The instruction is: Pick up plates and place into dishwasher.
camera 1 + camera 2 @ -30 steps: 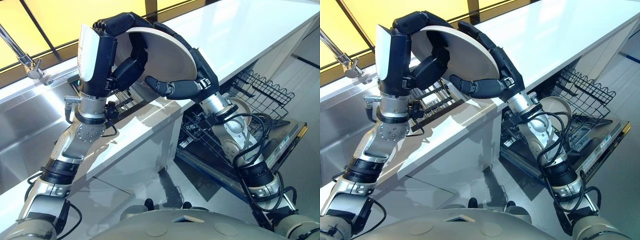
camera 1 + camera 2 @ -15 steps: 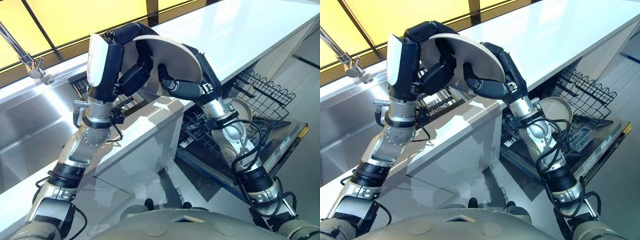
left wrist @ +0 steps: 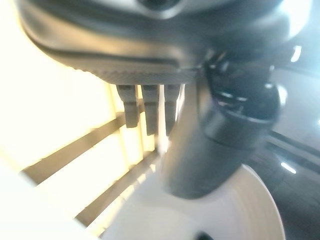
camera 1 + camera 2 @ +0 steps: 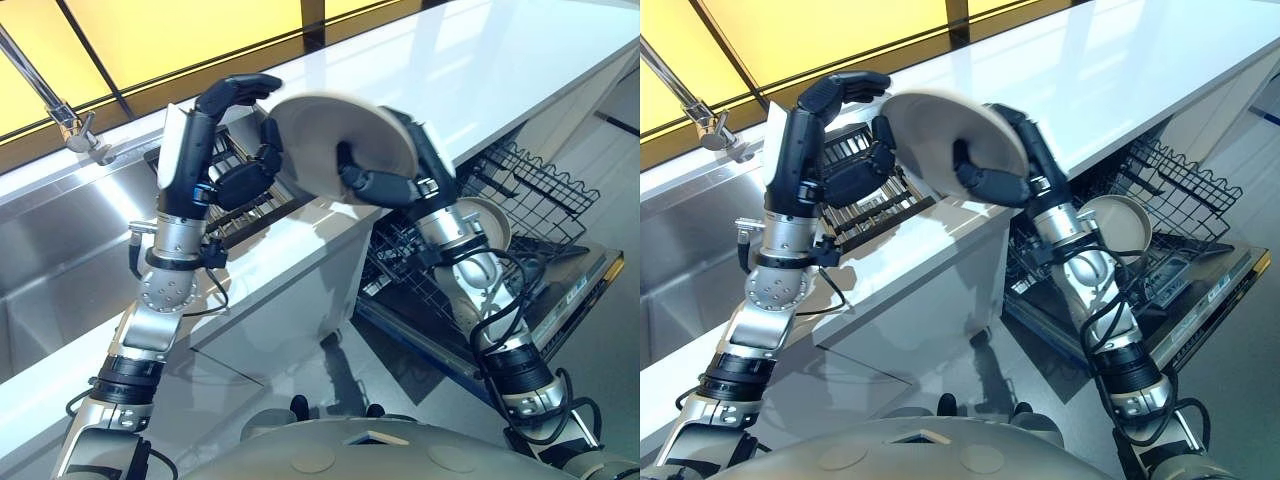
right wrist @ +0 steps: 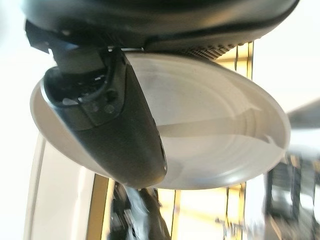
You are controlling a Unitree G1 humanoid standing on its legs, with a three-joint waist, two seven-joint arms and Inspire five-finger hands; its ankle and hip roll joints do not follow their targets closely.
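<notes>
Right wrist view: hand (image 5: 107, 125) gripping plate (image 5: 215, 135)

no legible text, labels, nos. or signs on any surface, plate (image 4: 325, 140), worktop (image 4: 480, 60), dishwasher rack (image 4: 530, 185) all unmarked as far as can be made out

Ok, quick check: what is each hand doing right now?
Left hand: open, fingers arched beside the plate, apparently not gripping it.
Right hand: shut on the plate, holding it over the counter.

A kitchen: steel sink (image 4: 60, 250) with tap (image 4: 45, 95), white counter (image 4: 480, 70), open dishwasher (image 4: 520, 240) with wire racks
</notes>
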